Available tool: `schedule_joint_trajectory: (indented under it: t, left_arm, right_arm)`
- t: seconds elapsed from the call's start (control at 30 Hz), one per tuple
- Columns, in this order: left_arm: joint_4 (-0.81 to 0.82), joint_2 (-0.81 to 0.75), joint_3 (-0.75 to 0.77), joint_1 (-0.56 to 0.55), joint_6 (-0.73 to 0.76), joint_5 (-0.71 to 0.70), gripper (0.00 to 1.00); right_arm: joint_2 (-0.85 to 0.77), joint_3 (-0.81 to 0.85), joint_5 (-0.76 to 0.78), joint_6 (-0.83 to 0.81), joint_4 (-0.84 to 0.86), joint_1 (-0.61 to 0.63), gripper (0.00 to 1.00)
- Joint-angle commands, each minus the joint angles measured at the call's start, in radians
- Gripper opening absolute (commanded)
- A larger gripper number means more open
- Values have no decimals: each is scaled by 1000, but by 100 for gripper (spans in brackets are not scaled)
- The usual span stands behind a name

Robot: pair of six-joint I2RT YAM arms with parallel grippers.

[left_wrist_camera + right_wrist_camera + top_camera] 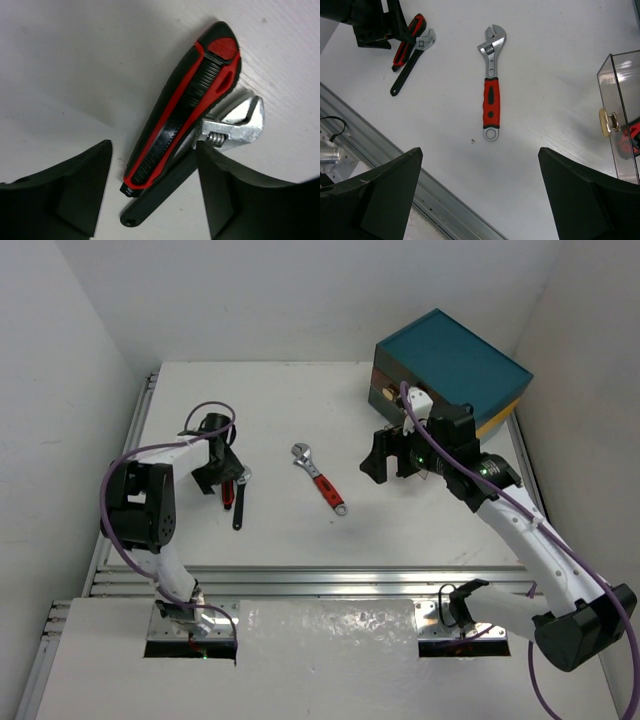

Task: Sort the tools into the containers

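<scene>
Tools mostly wait unsorted: a red wrench (319,478) in the middle of the table (280,400), a knife (185,110) and black wrench (220,135) at 9 o'clock between the open jaws of the left gripper (152,165), while the right gripper (480,160) hangs wide open, empty, by the box (455,360) at 2 o'clock, one drawer (620,90) holding something red (632,136).
</scene>
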Motion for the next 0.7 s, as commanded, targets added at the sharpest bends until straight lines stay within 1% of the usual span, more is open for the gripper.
schedule_joint_trajectory:
  t: [0.0, 0.13, 0.2, 0.23, 0.27, 0.3, 0.37, 0.4, 0.43, 0.5, 0.53, 0.57, 0.6, 0.63, 0.67]
  left_arm:
    - [43, 36, -11, 29, -25, -29, 63]
    - [91, 44, -54, 55, -20, 8, 51]
    - [105, 47, -69, 63, -17, 27, 45]
    - [115, 51, -75, 63, -12, 34, 38]
    - [119, 60, -78, 64, -12, 38, 36]
    - [125, 65, -81, 64, -11, 47, 33]
    - [135, 85, -86, 64, -6, 66, 23]
    - [148, 87, -95, 64, -6, 92, 13]
    - [152, 80, -104, 64, -9, 98, 0]
    - [184, 7, -143, 63, -14, 120, 0]
    - [227, -37, -193, 60, -17, 156, 0]
    - [250, -146, -222, 46, -16, 176, 0]
    - [272, -209, -247, 31, -15, 186, 0]
    - [313, -276, -293, 8, -15, 199, 0]
    - [341, -403, -313, -49, -9, 219, 0]
  right_arm:
    - [-19, 5, -30, 13, 50, 11, 99]
    - [-22, 2, -43, 10, 55, 24, 99]
    - [-24, -11, -81, 22, 82, 30, 99]
    - [-25, -20, -113, 30, 102, 30, 99]
    - [-30, -61, -157, 62, 180, 30, 99]
    - [-38, -90, -276, 88, 243, 30, 99]
    - [-42, -141, -394, 145, 356, 30, 99]
    - [-33, -159, -440, 203, 419, 33, 99]
    - [-6, -161, -513, 222, 438, 37, 99]
    - [22, -164, -514, 246, 467, 68, 99]
    - [31, -170, -505, 252, 477, 77, 99]
    - [45, -182, -502, 268, 519, 80, 99]
    - [50, -219, -495, 323, 600, 82, 99]
    - [53, -236, -488, 355, 639, 85, 99]
    - [64, -250, -474, 384, 676, 88, 99]
